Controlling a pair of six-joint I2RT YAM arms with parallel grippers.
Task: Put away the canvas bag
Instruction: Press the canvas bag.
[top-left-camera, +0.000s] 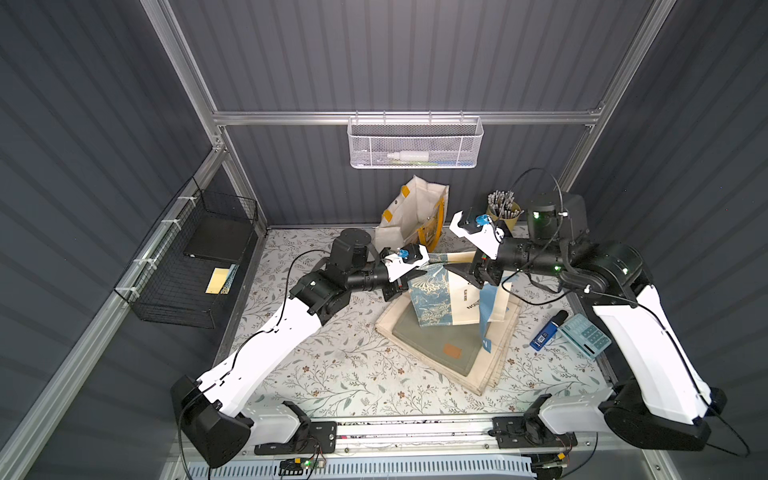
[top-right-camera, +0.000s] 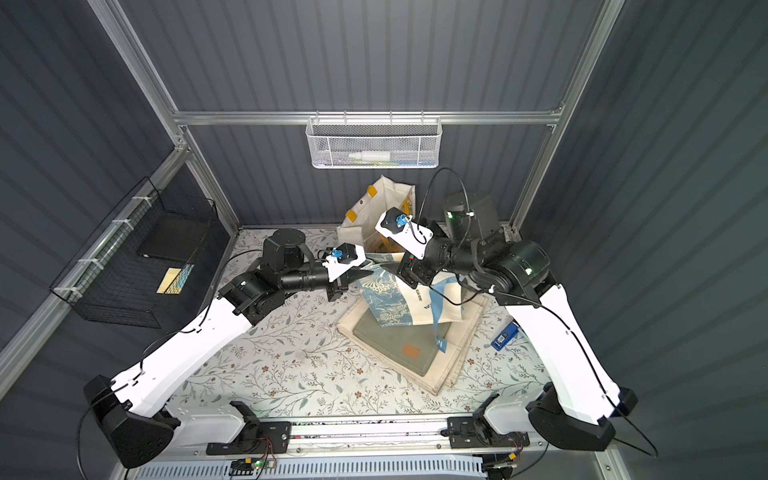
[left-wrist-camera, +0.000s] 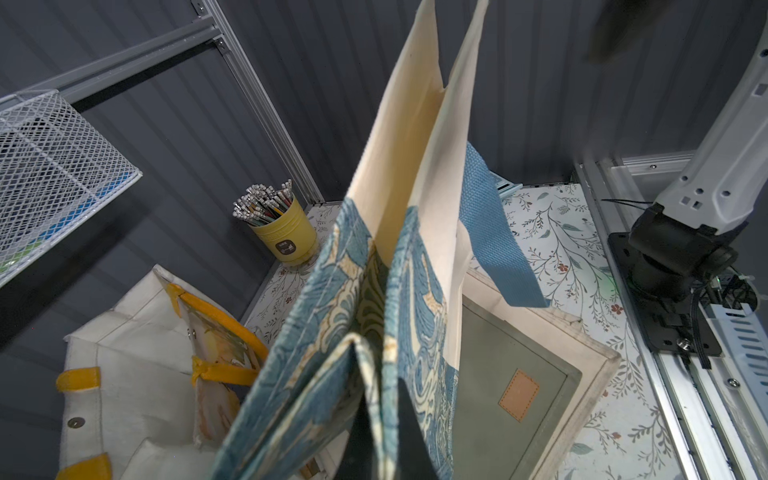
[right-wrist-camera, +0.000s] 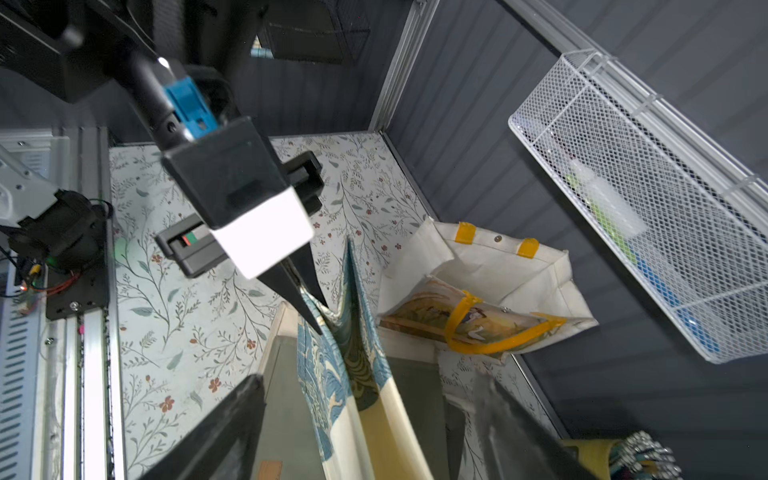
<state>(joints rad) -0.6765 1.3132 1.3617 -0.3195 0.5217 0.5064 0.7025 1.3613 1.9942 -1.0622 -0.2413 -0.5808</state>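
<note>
Left claw (top-right-camera: 368, 273) pinches the bag (top-right-camera: 388, 299) aloft; right claw (right-wrist-camera: 368, 386) gapes wide around its cream end, gripping nothing. Next, likely, lower it back onto the folded cloth pile

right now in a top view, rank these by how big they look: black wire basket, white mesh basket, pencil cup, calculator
1. black wire basket
2. white mesh basket
3. calculator
4. pencil cup
</note>
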